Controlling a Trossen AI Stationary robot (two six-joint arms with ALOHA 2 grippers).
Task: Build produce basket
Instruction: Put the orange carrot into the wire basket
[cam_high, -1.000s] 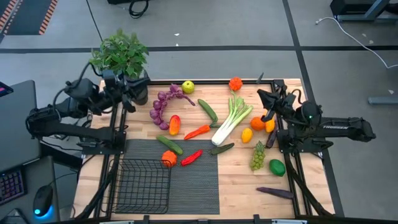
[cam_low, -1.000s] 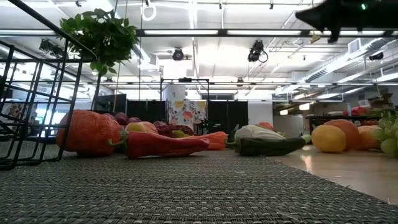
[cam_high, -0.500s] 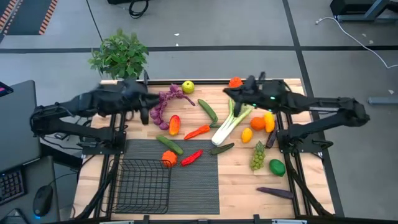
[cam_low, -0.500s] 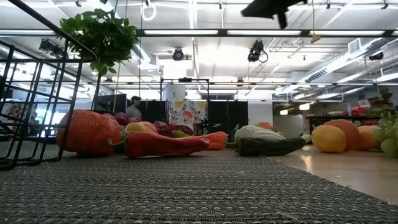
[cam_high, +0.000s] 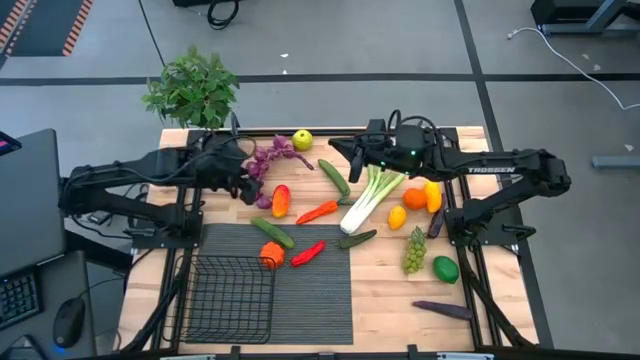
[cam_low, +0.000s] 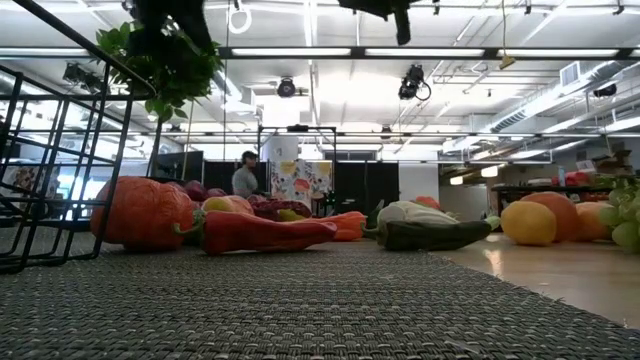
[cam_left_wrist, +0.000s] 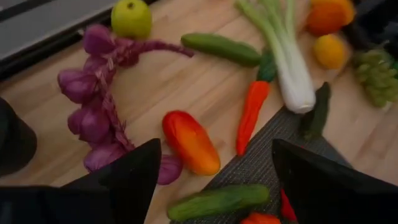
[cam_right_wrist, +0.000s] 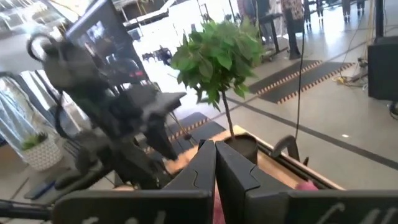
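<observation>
The black wire basket (cam_high: 228, 298) stands on the ribbed mat (cam_high: 315, 295) at the near left. Produce lies loose on the wood: purple onions (cam_left_wrist: 93, 112), a green apple (cam_high: 302, 139), a red-yellow mango (cam_left_wrist: 189, 142), cucumbers (cam_high: 334, 177) (cam_left_wrist: 217, 202), a leek (cam_high: 372, 195), an orange (cam_high: 414, 198), a lemon (cam_high: 397, 216), green grapes (cam_high: 415, 250) and an eggplant (cam_high: 441, 309). My left gripper (cam_left_wrist: 214, 186) hangs open above the red-yellow mango, tipped downward. My right gripper (cam_right_wrist: 216, 163) is shut, held level high over the far middle (cam_high: 335, 150).
A potted plant (cam_high: 193, 90) stands at the far left corner, close behind my left arm. An orange pepper (cam_high: 272, 255) and a red pepper (cam_high: 307, 252) lie on the mat beside the basket. A person (cam_low: 245, 178) walks in the room beyond the table.
My left gripper has sunk and tipped downward over the purple onions and the mango. My right arm has swung out from the right edge toward the table's left and risen, its gripper level now. No produce has moved.
</observation>
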